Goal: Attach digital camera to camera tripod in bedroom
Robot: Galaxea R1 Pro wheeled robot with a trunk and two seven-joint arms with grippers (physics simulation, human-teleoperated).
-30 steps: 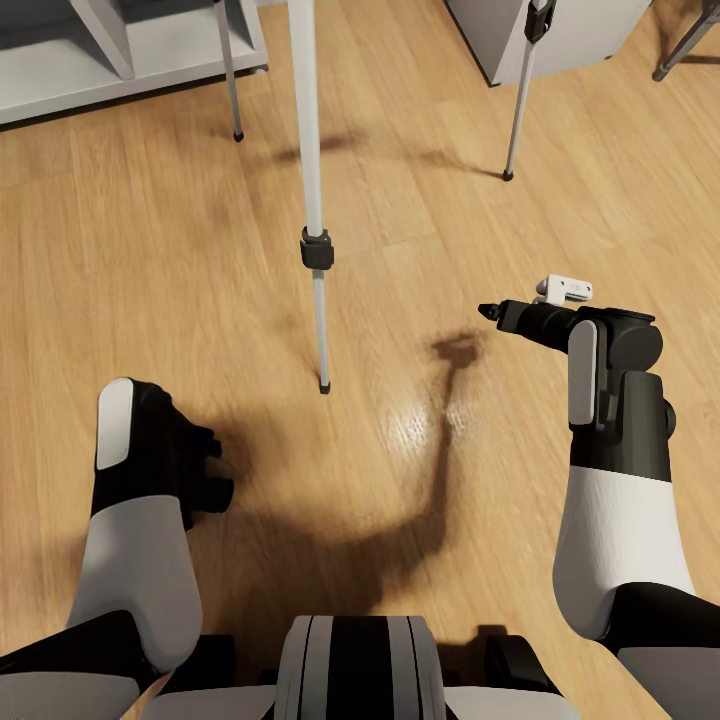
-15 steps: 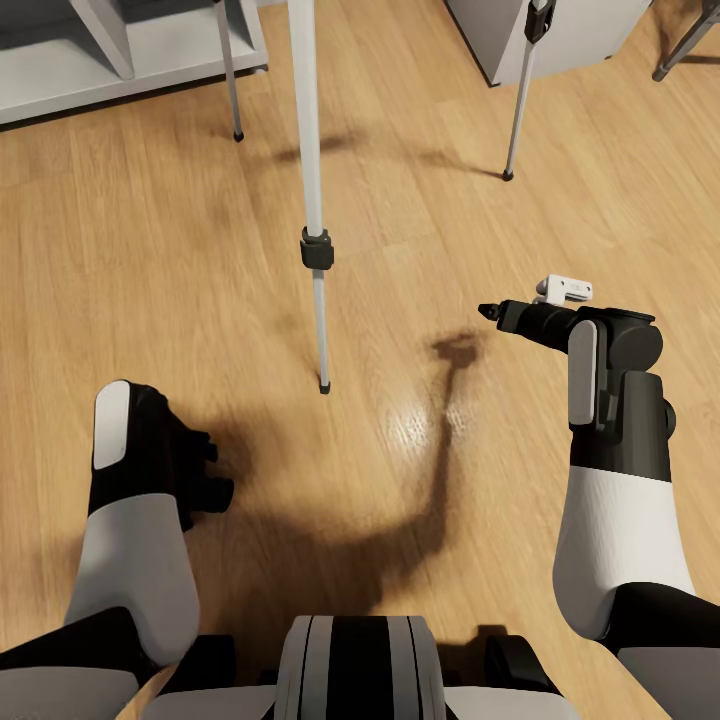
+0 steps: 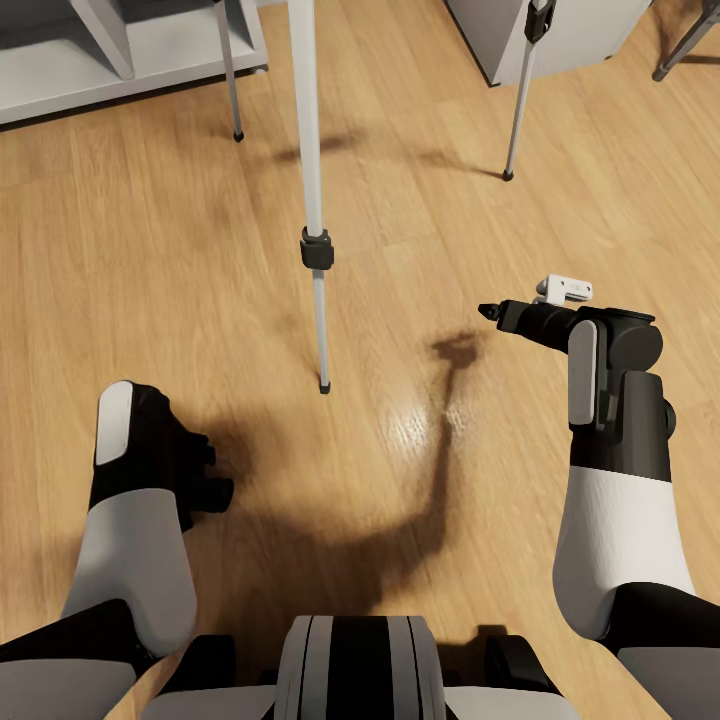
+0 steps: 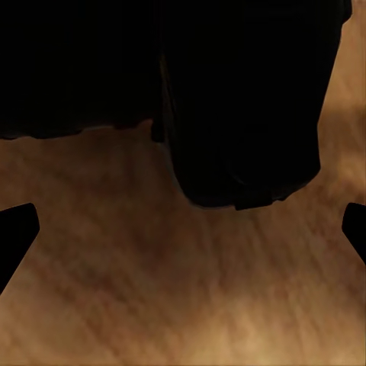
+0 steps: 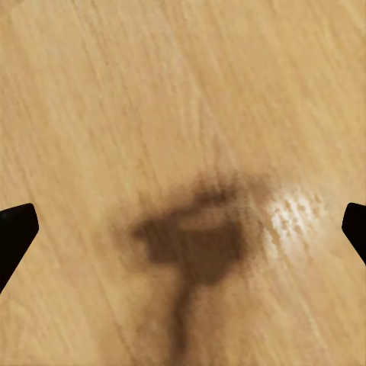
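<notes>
The camera tripod stands in front of me, its thin silver-white middle leg (image 3: pixel 312 150) running down through a black collar (image 3: pixel 316 248) to a foot on the wood floor. Two more legs (image 3: pixel 229 70) (image 3: pixel 521 100) reach the floor farther back. The tripod's head lies above the head view's frame. Where the digital camera is I cannot tell. My right gripper (image 3: pixel 520 305) hovers over the floor right of the middle leg, open, fingertips (image 5: pixel 15 232) wide apart with nothing between them. My left gripper (image 3: pixel 200 470) hangs low by my base, open, fingertips (image 4: pixel 15 236) spread over the floor.
White cube shelving (image 3: pixel 120 60) stands at the back left and a grey cabinet (image 3: pixel 570 30) at the back right, with a dark stool leg (image 3: pixel 685 40) beside it. A large black shape (image 4: pixel 236 99) looms in the left wrist view; what it is I cannot tell.
My left forearm has shifted very slightly. Nothing else has moved.
</notes>
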